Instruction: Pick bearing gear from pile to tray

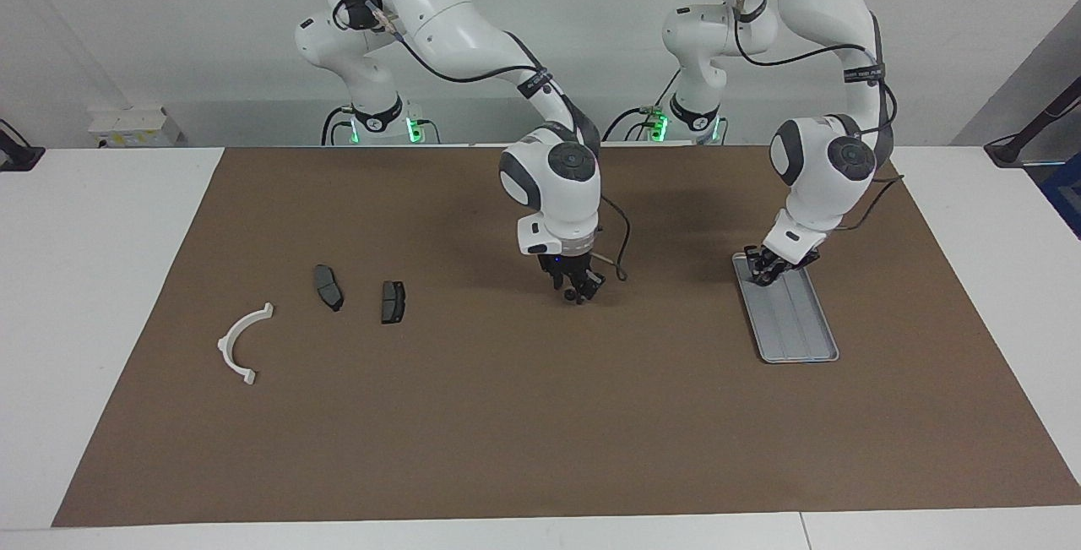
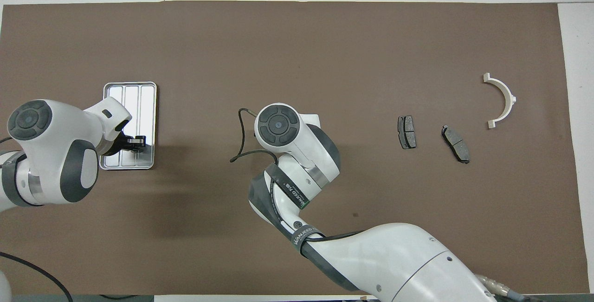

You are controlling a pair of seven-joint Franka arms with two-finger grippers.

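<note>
The pile lies toward the right arm's end of the brown mat: a white half-ring bracket (image 1: 242, 343) (image 2: 502, 100) and two dark grey brake pads (image 1: 328, 287) (image 1: 393, 302). No bearing gear shows in either view. My right gripper (image 1: 578, 290) points down, low over the middle of the mat. In the overhead view its own wrist hides it. The light-grey ribbed tray (image 1: 798, 330) (image 2: 139, 93) lies toward the left arm's end. My left gripper (image 1: 763, 271) (image 2: 137, 142) is down at the tray's end nearer the robots.
The brown mat (image 1: 540, 432) covers most of the white table. A loose black cable (image 2: 239, 142) loops off the right wrist. A tiny dark speck (image 2: 355, 214) sits on the mat nearer the robots than the brake pads.
</note>
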